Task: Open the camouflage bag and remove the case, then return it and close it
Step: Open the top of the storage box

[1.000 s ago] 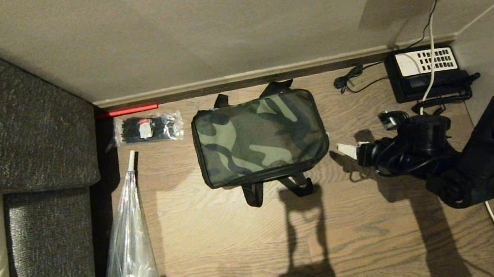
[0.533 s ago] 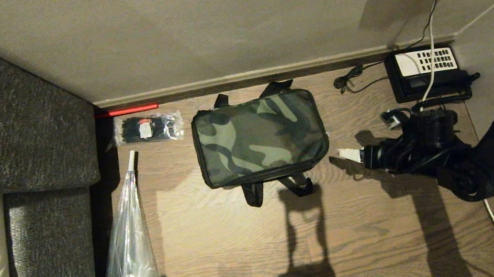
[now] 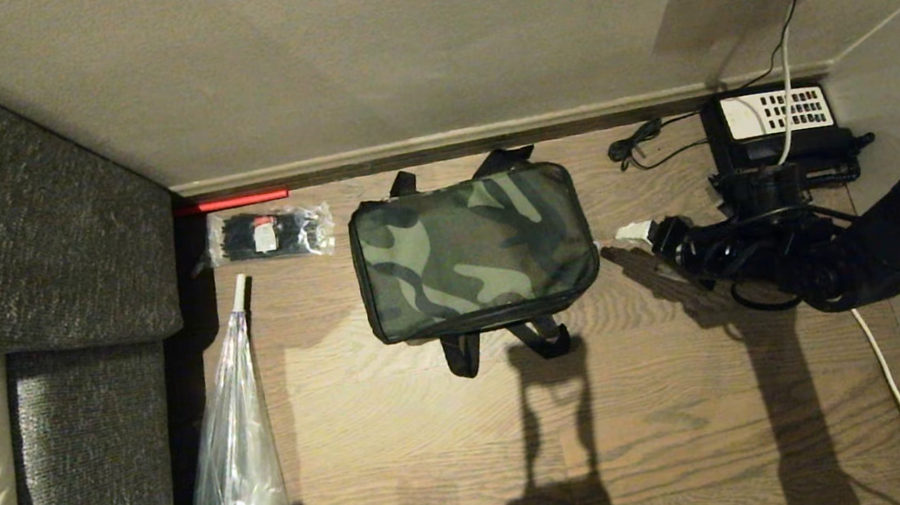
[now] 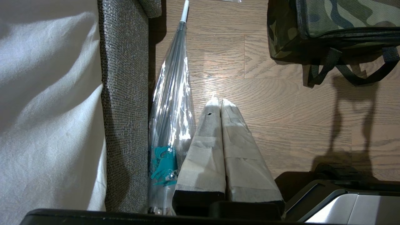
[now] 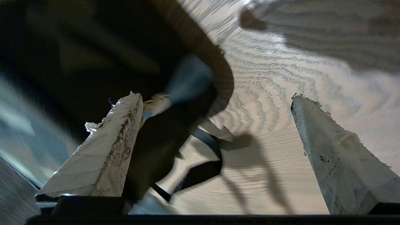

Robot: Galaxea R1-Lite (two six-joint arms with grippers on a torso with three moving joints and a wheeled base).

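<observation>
Camouflage bag (image 3: 474, 252) zipped shut on floor (image 3: 660, 434) — right gripper (image 3: 628, 233) just beside it, fingers wide, empty. Telephone (image 3: 776, 132) behind gripper; umbrella (image 3: 234, 441) well apart, by left gripper (image 4: 218, 104), pressed shut.

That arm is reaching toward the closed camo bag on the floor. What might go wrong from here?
1. The right end effector, open, sits beside the camouflage bag; it may shove the soft bag instead of catching the zipper.
2. The telephone and its cords lie close behind the arm and might snag.
3. The black straps could tangle in the fingers.
</observation>
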